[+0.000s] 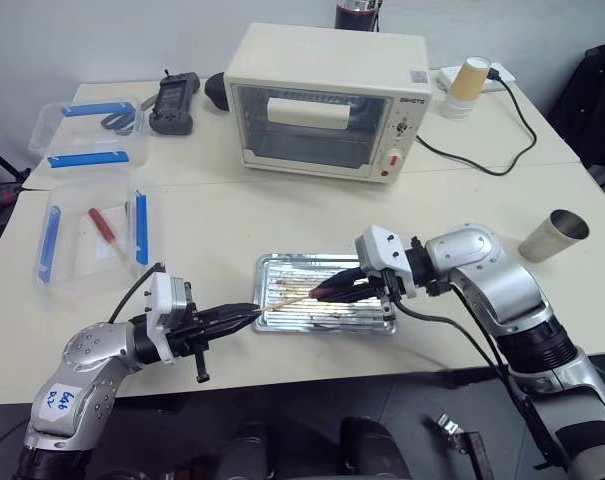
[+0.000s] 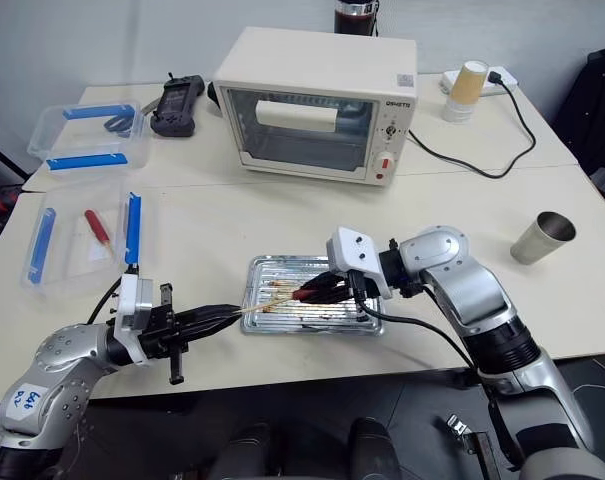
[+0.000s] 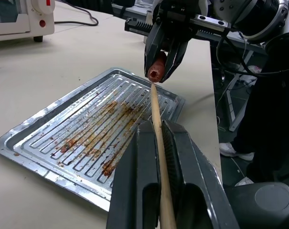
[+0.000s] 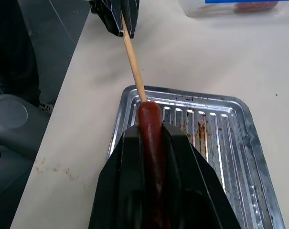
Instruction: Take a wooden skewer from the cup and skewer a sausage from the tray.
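My left gripper (image 1: pixel 250 316) is shut on the wooden skewer (image 1: pixel 287 301), which points level towards the right over the tray (image 1: pixel 282 268). My right gripper (image 1: pixel 329 292) is shut on the reddish-brown sausage (image 4: pixel 149 125) and holds it lengthwise just above the tray, facing the stick. In the left wrist view the skewer (image 3: pixel 156 117) runs out between my fingers, and its tip meets the end of the sausage (image 3: pixel 156 72). How far the tip is in, I cannot tell. The greasy tray holds nothing else. The metal cup (image 2: pixel 538 238) stands far right on the table.
A cream toaster oven (image 1: pixel 327 100) stands at the back, with a lidded paper cup (image 1: pixel 467 85) and a black cable to its right. Two clear plastic boxes (image 1: pixel 92 235) (image 1: pixel 87 130) lie at the left, beside a black device (image 1: pixel 172 100). The table's front edge is just in front of the tray.
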You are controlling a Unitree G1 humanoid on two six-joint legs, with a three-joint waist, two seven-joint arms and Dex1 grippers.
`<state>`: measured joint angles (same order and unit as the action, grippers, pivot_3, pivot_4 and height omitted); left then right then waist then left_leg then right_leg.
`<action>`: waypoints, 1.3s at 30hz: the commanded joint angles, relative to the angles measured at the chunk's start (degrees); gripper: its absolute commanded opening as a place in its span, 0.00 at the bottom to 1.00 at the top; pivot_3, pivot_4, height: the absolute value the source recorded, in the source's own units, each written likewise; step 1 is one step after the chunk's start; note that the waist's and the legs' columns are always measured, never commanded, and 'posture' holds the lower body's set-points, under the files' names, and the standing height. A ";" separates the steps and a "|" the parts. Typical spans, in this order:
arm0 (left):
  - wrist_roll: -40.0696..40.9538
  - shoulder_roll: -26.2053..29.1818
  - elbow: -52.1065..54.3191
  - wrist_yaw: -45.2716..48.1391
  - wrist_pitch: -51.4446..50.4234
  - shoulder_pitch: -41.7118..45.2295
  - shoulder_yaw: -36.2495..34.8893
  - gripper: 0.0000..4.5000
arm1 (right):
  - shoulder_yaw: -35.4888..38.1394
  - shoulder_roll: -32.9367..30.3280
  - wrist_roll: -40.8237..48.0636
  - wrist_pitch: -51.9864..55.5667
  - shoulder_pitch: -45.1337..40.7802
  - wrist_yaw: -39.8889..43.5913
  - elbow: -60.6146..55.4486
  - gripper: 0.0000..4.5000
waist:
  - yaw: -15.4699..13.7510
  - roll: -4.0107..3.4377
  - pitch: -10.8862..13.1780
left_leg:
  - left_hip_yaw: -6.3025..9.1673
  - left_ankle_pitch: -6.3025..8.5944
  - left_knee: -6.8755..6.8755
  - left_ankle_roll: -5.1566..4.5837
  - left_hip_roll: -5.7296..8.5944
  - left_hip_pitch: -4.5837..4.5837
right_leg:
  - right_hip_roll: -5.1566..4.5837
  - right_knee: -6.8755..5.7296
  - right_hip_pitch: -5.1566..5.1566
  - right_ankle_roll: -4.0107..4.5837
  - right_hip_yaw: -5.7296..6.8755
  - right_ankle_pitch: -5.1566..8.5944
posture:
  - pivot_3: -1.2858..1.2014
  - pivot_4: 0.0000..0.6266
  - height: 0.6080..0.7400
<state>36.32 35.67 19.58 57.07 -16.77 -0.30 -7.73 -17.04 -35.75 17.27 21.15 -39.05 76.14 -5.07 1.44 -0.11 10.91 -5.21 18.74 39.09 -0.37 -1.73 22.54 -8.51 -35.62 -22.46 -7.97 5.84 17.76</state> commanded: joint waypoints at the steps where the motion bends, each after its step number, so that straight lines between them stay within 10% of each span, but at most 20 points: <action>1: 0.62 0.05 1.75 -0.09 0.11 0.27 -0.54 0.00 | 1.68 -0.81 0.70 -1.50 0.28 0.82 -0.64 0.04 | 0.01 0.00 0.00 | 0.00 0.00 0.00 0.00 0.00 0.00 | 0.00 0.00 0.00 0.00 0.00 0.00 | 0.52 0.24 1.00; 39: 0.12 -1.60 0.99 1.33 0.22 1.43 1.33 0.00 | -0.67 1.08 0.76 -1.10 0.15 2.31 -1.30 0.04 | -0.01 0.00 0.00 | -0.01 0.00 0.02 0.00 0.01 0.00 | 0.00 -0.02 0.00 0.00 0.00 0.00 | 0.52 0.24 1.00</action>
<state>35.97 34.62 19.31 57.79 -17.17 -0.07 -7.46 -17.23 -35.52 16.94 20.23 -39.05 77.68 -4.20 1.43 -0.11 10.90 -5.22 18.74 39.10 -0.37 -1.72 22.53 -8.51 -35.64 -22.45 -7.97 5.85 17.76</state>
